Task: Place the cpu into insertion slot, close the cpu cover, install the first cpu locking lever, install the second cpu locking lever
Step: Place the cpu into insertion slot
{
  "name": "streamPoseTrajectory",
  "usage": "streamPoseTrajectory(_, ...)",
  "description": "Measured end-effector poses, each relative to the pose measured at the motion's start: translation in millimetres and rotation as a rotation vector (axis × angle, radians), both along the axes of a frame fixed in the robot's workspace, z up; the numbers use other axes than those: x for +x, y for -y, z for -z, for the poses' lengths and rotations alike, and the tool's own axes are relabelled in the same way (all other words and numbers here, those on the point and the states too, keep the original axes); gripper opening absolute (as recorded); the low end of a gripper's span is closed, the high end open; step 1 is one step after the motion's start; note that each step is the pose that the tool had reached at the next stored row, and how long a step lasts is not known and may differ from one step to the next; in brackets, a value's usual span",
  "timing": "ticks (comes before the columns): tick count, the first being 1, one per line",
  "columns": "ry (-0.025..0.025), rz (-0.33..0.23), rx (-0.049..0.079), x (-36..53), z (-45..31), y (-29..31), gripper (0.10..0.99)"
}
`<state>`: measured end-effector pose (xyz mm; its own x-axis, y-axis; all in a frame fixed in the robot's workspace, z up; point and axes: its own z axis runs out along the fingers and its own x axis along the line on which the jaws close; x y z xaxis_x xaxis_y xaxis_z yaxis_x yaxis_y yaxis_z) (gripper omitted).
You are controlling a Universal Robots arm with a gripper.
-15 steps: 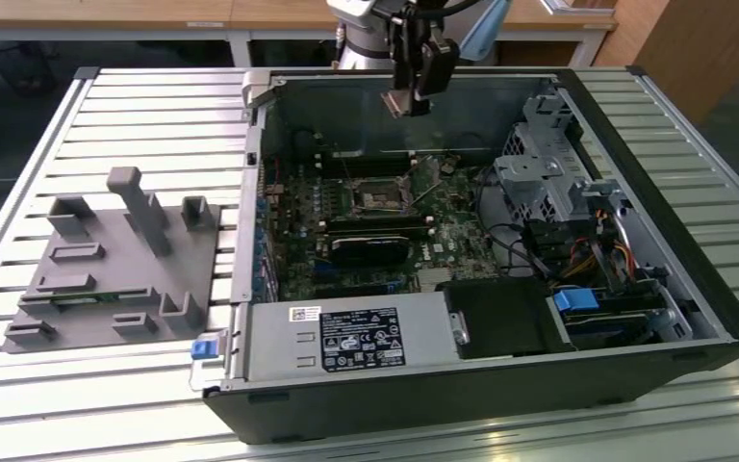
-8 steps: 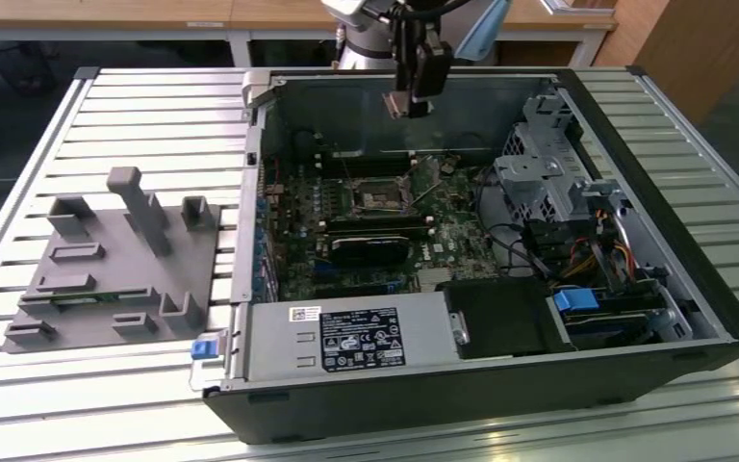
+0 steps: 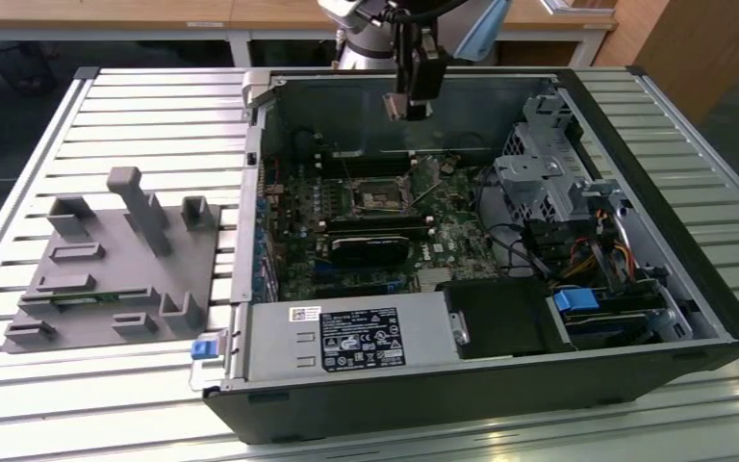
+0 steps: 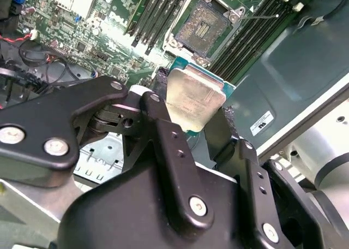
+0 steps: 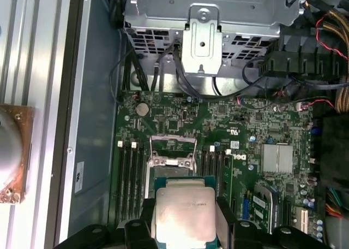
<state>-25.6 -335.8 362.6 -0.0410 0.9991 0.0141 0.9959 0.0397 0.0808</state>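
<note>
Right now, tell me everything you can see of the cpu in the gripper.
The cpu is a small flat square chip: a silvery-grey metal top with rounded corners on a green base. It is clamped by opposite sides between the gripper's black fingers, held in the air above the green motherboard, not yet in the open insertion slot. Nothing else touches it.

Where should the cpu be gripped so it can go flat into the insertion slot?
Probably by two opposite thin edges, from the sides, as the gripper holds it now. The cpu is a flat square plate; edge contact leaves its underside free for the insertion slot.
</note>
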Motion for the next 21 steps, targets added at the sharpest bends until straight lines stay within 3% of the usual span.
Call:
streamPoseTrajectory(6,-0.0001,0.000,0.000,-2.0,6.0,-0.6,0.525)
streamPoseTrajectory(14,-0.0062,0.000,0.000,-2.6,12.2,-1.0,0.525)
streamPoseTrajectory(21,-0.0070,0.000,0.000,-3.5,17.9,-1.1,0.525)
